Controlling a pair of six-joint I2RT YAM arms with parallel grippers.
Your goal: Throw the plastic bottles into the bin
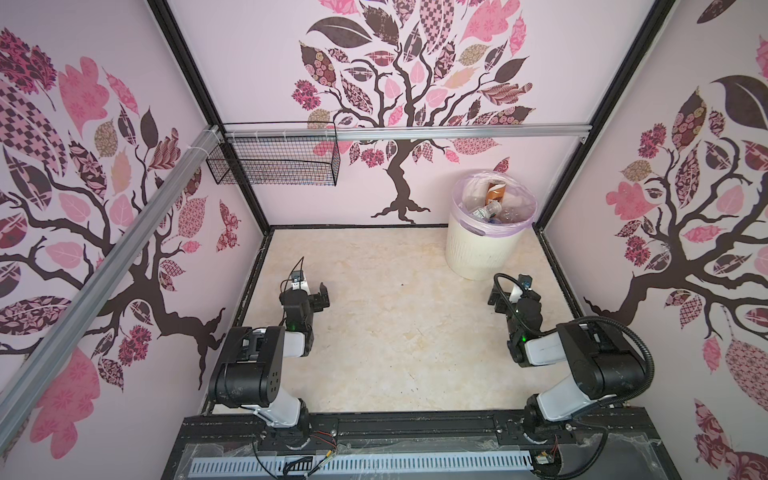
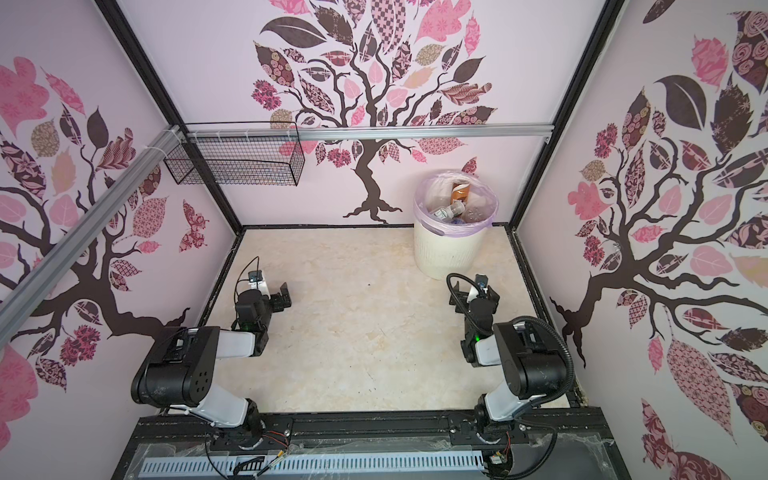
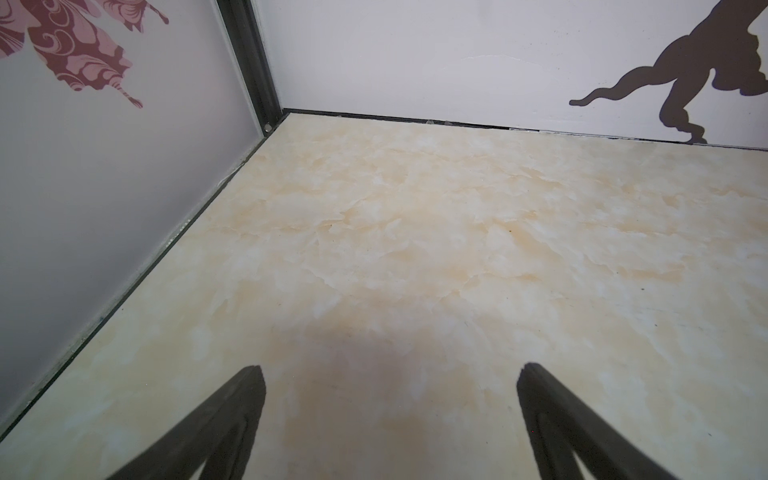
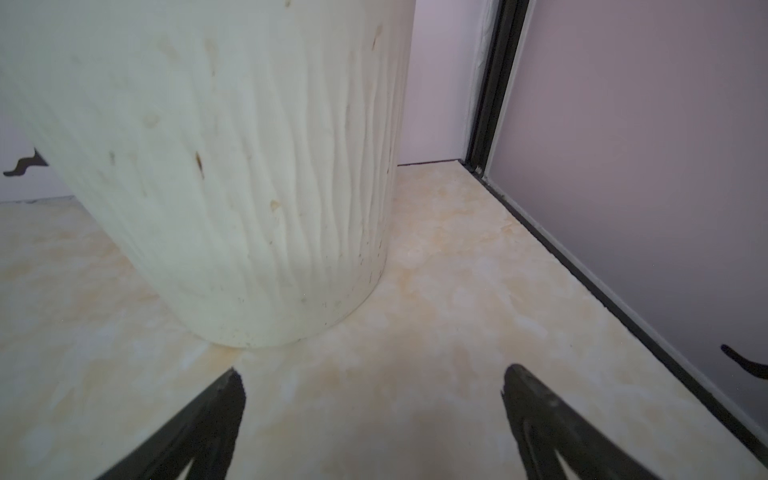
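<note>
While the left pincer (image 3: 390,370) stands wide, its two dark fingertips (image 3: 249,386) are well apart, with only the bare marbled surface (image 3: 415,249) between and ahead of them; it holds nothing. The right pincer (image 4: 374,372) is spread just as wide and is likewise empty, low over the same surface.

Just ahead of the right pincer stands the bin (image 4: 228,166), upright, with its cream ribbed wall near the fingertips but not touching them. In both top views the bin sits directly beyond the right pincer, close to the far right corner. It is well apart from the left pincer, across the surface and farther back.

The plastic bottles (image 1: 490,210) lie inside the bin, within the lilac bag (image 1: 460,218) folded over its rim. Several clear ones are heaped together, and a brown-labelled bottle (image 1: 496,191) stands up against the rim's far side.

Above and beyond the left pincer, a black wire basket (image 1: 274,162) hangs high on the back wall (image 1: 540,174).
</note>
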